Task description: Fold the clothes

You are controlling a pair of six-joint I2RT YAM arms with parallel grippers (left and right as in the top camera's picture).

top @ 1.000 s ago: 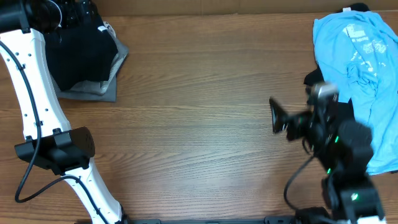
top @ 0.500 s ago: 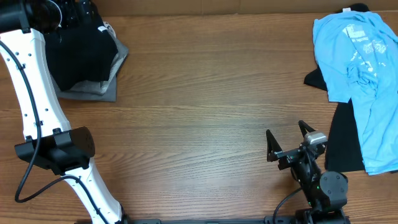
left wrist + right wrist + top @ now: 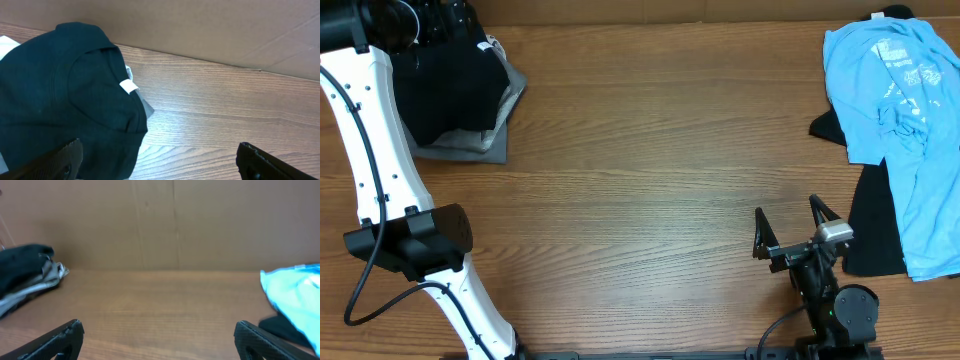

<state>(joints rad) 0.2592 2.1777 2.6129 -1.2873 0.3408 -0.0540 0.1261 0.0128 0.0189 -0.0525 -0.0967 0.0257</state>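
The right gripper (image 3: pixel 786 212) sits low at the near edge of the table (image 3: pixel 640 150), its fingers spread wide around nothing; its own wrist view catches only their tips. The left gripper (image 3: pixel 157 167) is likewise wide and empty, its fingertips cut off at the frame's bottom. One overlaps the black T-shirt (image 3: pixel 65 100), contact unclear. That shirt, white label (image 3: pixel 129 87) showing, lies bunched on a grey garment (image 3: pixel 460 148) at far left. At far right the light-blue tee (image 3: pixel 900 90) runs off-frame, partly hiding black fabric (image 3: pixel 875 225).
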